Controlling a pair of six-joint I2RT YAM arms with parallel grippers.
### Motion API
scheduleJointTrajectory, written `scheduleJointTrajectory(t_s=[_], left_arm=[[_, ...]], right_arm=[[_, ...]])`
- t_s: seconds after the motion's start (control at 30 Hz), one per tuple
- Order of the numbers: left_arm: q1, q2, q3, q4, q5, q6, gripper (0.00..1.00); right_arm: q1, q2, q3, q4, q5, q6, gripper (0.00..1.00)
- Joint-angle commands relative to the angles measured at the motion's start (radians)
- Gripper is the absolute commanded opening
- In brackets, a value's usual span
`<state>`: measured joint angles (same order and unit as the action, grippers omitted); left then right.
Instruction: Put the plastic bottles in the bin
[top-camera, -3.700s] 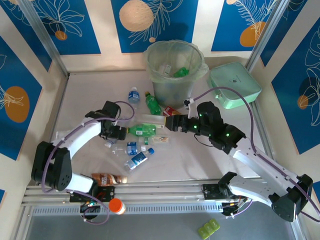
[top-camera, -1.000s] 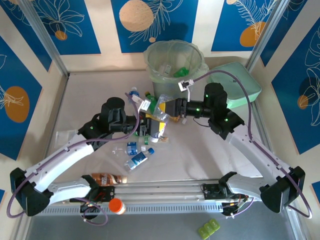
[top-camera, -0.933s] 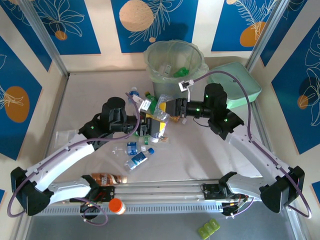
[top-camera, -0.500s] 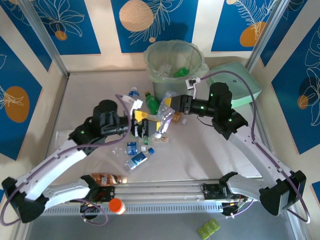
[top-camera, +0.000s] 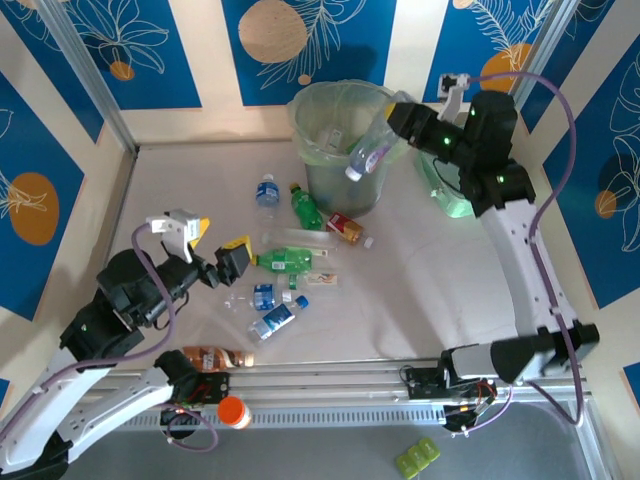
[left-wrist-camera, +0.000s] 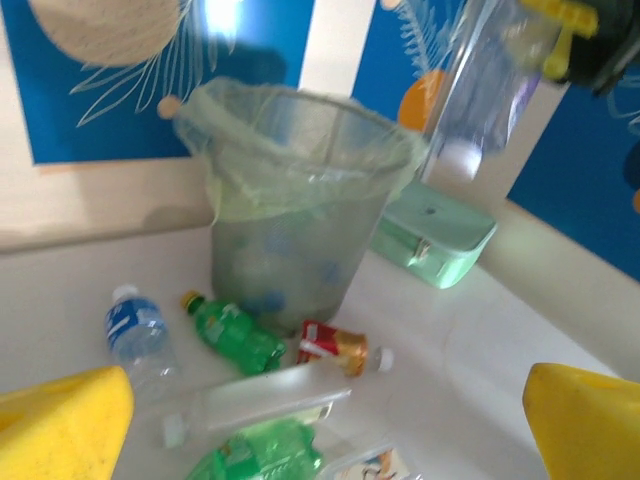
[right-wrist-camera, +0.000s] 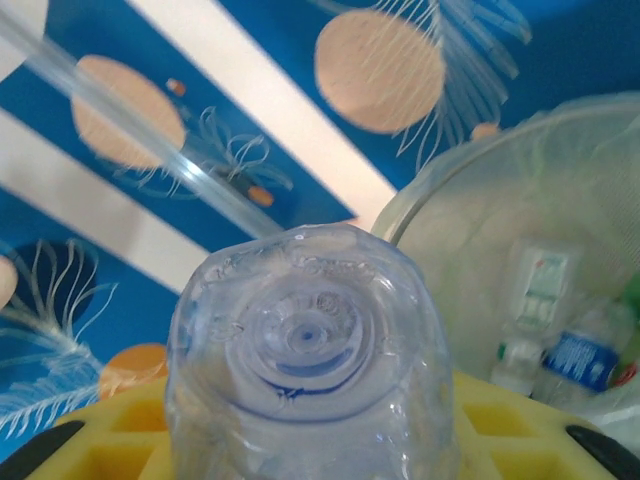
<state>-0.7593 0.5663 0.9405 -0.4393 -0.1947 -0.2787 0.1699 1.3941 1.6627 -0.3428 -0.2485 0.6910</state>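
Overhead view of a pale desk (top-camera: 180, 180) walled by blue-and-white leaf-print panels, with two robot arms.

The right gripper (top-camera: 398, 122) is raised at the far side. It is clamped on one clear bottle (top-camera: 368, 156), which hangs tilted above the right rim of the bin (top-camera: 318, 160), cap end pointing away from the gripper. In the right wrist view, the bottle's dimpled base faces the lens, seated between yellow pads (right-wrist-camera: 500, 425).

There is one bin, a tall, round, translucent grey-green bucket with a thin clear bag folded over its rim. It stands at the far middle of the desk. Through its opening at least two bottles lie inside; one is a blue-labelled bottle (right-wrist-camera: 580, 360).

The left gripper (top-camera: 218, 248) is raised at the middle left, jaws spread wide and holding nothing.

Eight bottles lie loose on the desk in front of the bin:
- two green bottles (top-camera: 305, 207) (top-camera: 285, 261)
- three clear blue-labelled ones (top-camera: 265, 192) (top-camera: 263, 297) (top-camera: 272, 321)
- one long clear bottle (top-camera: 295, 238)
- one red-labelled bottle (top-camera: 345, 228)
- one brown-labelled bottle (top-camera: 215, 357), beside the near rail

One flat mint-green box (left-wrist-camera: 435, 235) rests just right of the bin.
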Motion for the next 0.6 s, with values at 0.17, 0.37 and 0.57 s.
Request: scheduleJointTrajectory(t_s=[0.17, 0.37, 0.57], left_arm=[[-0.002, 0.057, 0.006, -0.105, -0.083, 0.018, 0.99], [-0.001, 0.092, -0.031, -0.089, 0.038, 0.075, 0.99], [-0.002, 0.138, -0.038, -0.098, 0.034, 0.090, 0.99]], right_arm=[[-0.058, 0.356, 0.456, -0.230, 0.107, -0.105, 0.42], [-0.045, 0.661, 0.871, -0.478, 0.166, -0.191, 0.42], [0.000, 0.812, 1.032, -0.609, 0.209, -0.245, 0.42]])
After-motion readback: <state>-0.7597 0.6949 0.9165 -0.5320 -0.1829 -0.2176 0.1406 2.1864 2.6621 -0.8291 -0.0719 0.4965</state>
